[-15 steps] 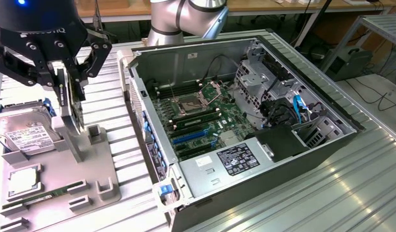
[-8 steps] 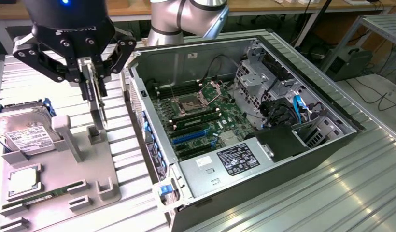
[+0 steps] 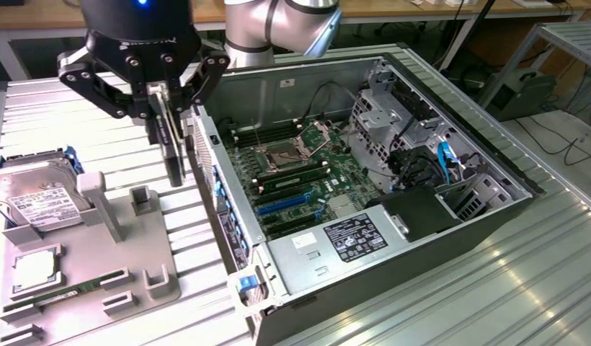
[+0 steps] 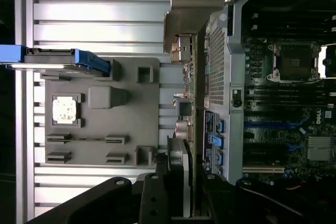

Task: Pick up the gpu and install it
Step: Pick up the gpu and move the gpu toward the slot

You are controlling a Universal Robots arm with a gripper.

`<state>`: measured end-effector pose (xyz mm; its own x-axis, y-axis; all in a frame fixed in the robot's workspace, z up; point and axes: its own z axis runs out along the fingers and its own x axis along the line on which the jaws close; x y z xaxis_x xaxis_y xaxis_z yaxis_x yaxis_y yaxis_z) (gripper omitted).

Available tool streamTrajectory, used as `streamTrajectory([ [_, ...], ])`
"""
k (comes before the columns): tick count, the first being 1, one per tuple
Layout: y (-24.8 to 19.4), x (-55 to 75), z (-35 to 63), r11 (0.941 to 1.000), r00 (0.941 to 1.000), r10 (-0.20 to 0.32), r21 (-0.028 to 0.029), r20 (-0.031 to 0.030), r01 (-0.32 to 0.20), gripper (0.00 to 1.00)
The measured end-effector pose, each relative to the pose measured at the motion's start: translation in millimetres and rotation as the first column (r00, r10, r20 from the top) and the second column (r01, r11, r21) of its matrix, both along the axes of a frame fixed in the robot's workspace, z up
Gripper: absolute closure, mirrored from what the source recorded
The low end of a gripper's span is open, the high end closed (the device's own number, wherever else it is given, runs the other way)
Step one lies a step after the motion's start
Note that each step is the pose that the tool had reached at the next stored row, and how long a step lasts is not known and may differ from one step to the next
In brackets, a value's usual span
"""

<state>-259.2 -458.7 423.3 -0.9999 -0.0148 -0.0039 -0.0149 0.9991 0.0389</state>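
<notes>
The gpu (image 3: 174, 148) is a thin card seen edge-on, hanging upright in the air with its lower end well above the table. My black gripper (image 3: 171, 97) is shut on its upper edge. The card hangs just outside the open computer case (image 3: 228, 216), between the case's side wall and the grey parts holder (image 3: 84, 288). In the wrist view the gpu (image 4: 185, 111) runs away from my gripper (image 4: 181, 195), with its silver bracket (image 4: 181, 22) at the far end. The card lies beside the case's rear panel (image 4: 215, 77).
Inside the case lies the motherboard with blue slots (image 3: 281, 204) and an empty processor socket (image 3: 276, 153). The grey holder (image 4: 100, 114) carries a hard drive (image 3: 36, 198) in a blue frame, a processor chip (image 3: 34, 268) and a memory stick (image 3: 60, 295). Cables and a drive cage (image 3: 392, 122) fill the case's far side.
</notes>
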Motion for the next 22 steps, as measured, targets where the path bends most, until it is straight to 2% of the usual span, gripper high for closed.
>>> streamTrajectory([
  [22,0.0,58.1,0.1,1.0,1.0,0.0,-0.0001,-0.0001,0.0,0.71],
])
